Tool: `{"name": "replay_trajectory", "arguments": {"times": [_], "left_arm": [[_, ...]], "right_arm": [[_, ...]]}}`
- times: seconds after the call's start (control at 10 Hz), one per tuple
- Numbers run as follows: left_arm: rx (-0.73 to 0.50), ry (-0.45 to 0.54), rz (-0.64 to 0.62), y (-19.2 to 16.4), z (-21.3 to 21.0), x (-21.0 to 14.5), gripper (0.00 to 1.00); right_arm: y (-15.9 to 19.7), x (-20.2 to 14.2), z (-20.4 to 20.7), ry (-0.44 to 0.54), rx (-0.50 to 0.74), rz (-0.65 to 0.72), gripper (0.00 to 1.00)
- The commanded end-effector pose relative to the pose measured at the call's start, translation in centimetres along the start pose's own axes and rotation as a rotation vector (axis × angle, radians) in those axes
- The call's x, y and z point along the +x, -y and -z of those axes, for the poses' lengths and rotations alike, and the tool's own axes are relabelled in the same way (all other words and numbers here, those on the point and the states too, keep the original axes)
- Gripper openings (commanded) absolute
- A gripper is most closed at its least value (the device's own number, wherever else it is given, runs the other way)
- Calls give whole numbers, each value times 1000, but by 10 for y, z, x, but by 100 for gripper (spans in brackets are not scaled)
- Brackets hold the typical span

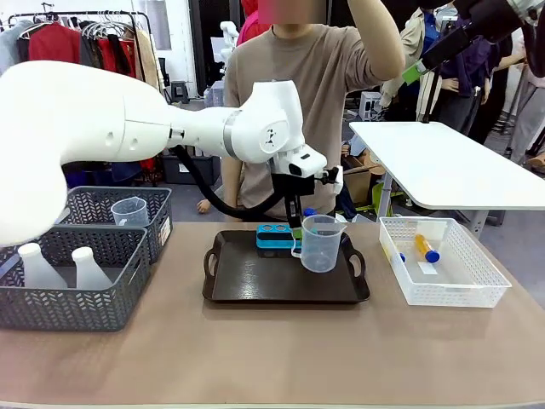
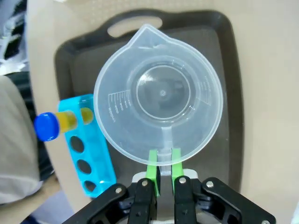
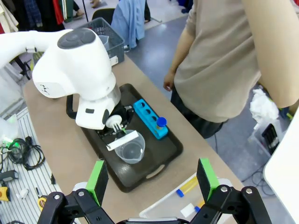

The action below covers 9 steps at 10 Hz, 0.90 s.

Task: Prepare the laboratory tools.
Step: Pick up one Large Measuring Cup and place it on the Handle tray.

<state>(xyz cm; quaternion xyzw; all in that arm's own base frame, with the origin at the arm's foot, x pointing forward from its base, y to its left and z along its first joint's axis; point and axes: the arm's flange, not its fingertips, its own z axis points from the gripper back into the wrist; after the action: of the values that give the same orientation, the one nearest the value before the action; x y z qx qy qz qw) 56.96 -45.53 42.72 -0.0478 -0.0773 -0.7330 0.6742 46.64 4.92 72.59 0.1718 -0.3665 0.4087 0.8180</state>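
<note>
My left claw (image 2: pixel 162 162) is closed on the handle of one clear measuring jug (image 2: pixel 159 93), its green pads pinching the handle from both sides. That jug is over the dark brown handled tray (image 1: pixel 255 285), just beside the blue four-hole rack (image 2: pixel 91 154). I cannot tell whether its base touches the tray.

The rack lies on the tray's far side, toward the person (image 1: pixel 324 77). In it I count one amber tube (image 2: pixel 70 120) with a blue cap standing in an end hole, and three empty holes.

A second measuring jug (image 1: pixel 129 210) stands in the rear grey mesh basket (image 1: pixel 157 226) at my left. In the front grey mesh basket (image 1: pixel 85 307) I count two translucent white bottles (image 1: pixel 89 267).

On my right, the white mesh basket (image 1: pixel 451 296) holds two more amber tubes (image 1: pixel 426 248) and a small white slip. One tube lies in plain sight and the other is half hidden behind the basket's wall. That makes three tubes I can count.

My right claw (image 3: pixel 152 179) hangs high above the counter (image 1: pixel 272 358), its fingers spread wide with nothing between them.

The only print I see is a graduated scale on the held jug's wall in the left wrist view, and its figures are too small to read.
</note>
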Motion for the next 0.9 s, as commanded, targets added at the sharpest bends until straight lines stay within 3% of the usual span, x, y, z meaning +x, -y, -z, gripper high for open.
{"name": "replay_trajectory", "arguments": {"times": [0.0,0.7,0.8], "left_arm": [[-17,-10,21,-8,0,2,0],[-52,24,1,-11,33,-14,0],[-51,26,-2,-10,33,-14,19]], "right_arm": [[-2,-1,0,4,2,-1,100],[-2,-1,0,4,2,-1,100],[-2,-1,0,4,2,-1,100]]}}
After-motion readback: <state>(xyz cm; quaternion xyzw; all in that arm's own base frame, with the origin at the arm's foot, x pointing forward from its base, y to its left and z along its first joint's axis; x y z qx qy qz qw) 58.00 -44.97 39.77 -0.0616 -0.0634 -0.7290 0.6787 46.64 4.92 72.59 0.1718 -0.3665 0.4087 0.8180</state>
